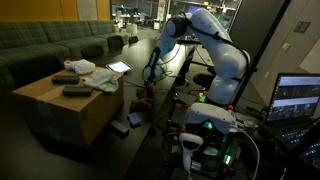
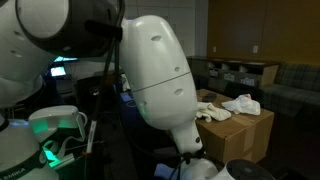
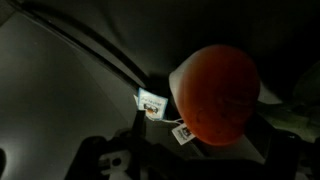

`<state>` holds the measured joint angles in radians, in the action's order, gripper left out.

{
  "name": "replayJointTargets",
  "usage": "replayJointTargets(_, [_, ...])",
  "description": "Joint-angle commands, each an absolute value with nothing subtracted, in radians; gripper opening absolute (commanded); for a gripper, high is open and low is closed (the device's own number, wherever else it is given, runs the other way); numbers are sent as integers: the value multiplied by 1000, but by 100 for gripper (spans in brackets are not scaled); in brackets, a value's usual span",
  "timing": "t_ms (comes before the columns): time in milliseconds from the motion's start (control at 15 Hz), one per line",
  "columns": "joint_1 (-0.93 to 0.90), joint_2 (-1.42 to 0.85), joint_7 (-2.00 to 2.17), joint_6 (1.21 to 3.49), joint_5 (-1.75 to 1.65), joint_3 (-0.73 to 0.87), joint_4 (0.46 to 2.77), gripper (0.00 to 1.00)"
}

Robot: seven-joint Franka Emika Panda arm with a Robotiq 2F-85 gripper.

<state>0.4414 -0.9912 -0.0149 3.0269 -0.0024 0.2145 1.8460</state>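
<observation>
— Up close in the wrist view, can anyone read the two white tags (image 3: 152, 103) next to that orange-red round thing (image 3: 215, 95)? Looks like there's print on them.
— Nope, way too small and dark. They sit just beside its left and lower edge, with black cables (image 3: 100, 50) running past. Can't tell what it's resting on tbh.
— And the gripper (image 1: 152, 72)?
— Jaws spread wide, nothing pinched. It hangs near the cardboard box (image 1: 60, 110), off the corner nearest the arm.
— Anything in the box?
— It's shut, so no idea. On top there's a white cloth (image 1: 80, 68) toward the far edge and dark flat things (image 1: 66, 78) nearer the middle. The laptop screen (image 1: 300, 98) is lit, text unreadable.
</observation>
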Motion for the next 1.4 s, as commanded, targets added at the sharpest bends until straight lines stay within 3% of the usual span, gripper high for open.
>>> replayJointTargets(0, [474,-1082,-8,3070,31,191,1749,100])
replayJointTargets(333, [487,-1156,4,3055,46,171,1647,97])
replayJointTargets(400, [490,-1162,2,3046,46,165,1633,82])
replayJointTargets(1000, [496,-1143,-8,2957,47,130,1607,16])
replayJointTargets(1200, [466,-1071,4,2921,46,154,1667,10])
replayJointTargets(1333, [441,-1013,11,2911,42,173,1715,13])
